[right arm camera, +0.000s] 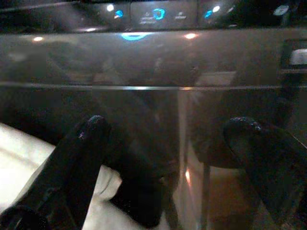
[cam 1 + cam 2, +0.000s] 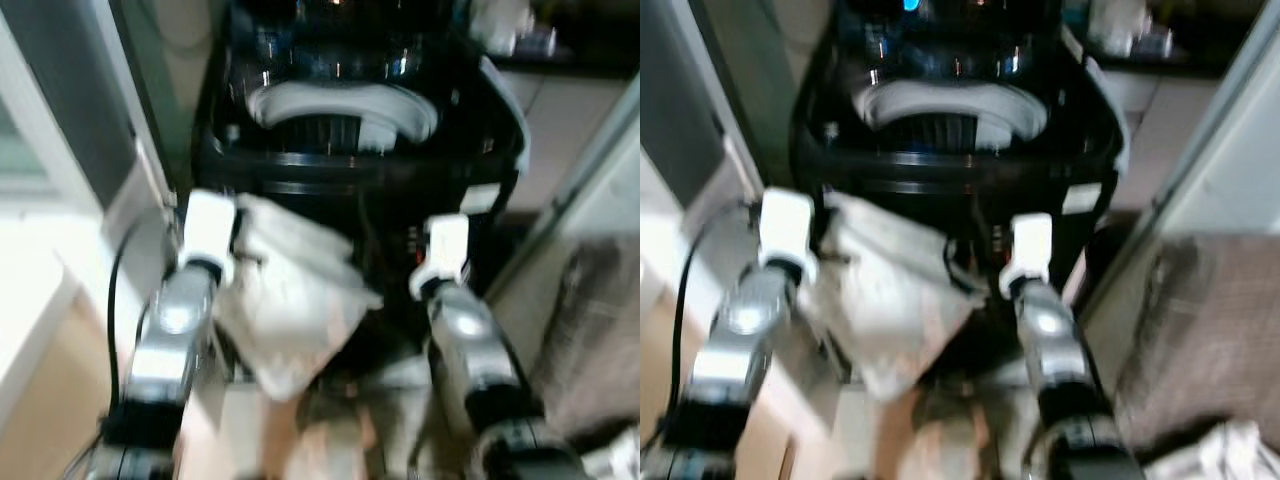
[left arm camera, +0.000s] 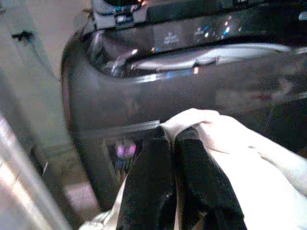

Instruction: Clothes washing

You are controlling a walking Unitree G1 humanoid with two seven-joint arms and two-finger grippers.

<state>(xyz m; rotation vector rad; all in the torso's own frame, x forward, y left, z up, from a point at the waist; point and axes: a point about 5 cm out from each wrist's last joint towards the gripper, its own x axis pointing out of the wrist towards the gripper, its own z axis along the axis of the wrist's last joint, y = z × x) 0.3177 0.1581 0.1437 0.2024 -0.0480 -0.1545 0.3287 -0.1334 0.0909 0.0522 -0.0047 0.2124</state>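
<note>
White cloth (image 2: 290, 300) hangs pinched in left pincer (image 3: 175, 136) before washer (image 2: 360, 140); right pincer (image 1: 168, 127) spread.

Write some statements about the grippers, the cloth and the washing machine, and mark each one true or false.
1. The left gripper is shut on the white cloth. True.
2. The right gripper holds the cloth too. False: its fingers stand apart, holding nothing.
3. The washing machine has its top open. True.
4. The cloth is already inside the drum. False: it hangs in front of the machine.
5. Lights glow on the machine's panel. True.
</note>
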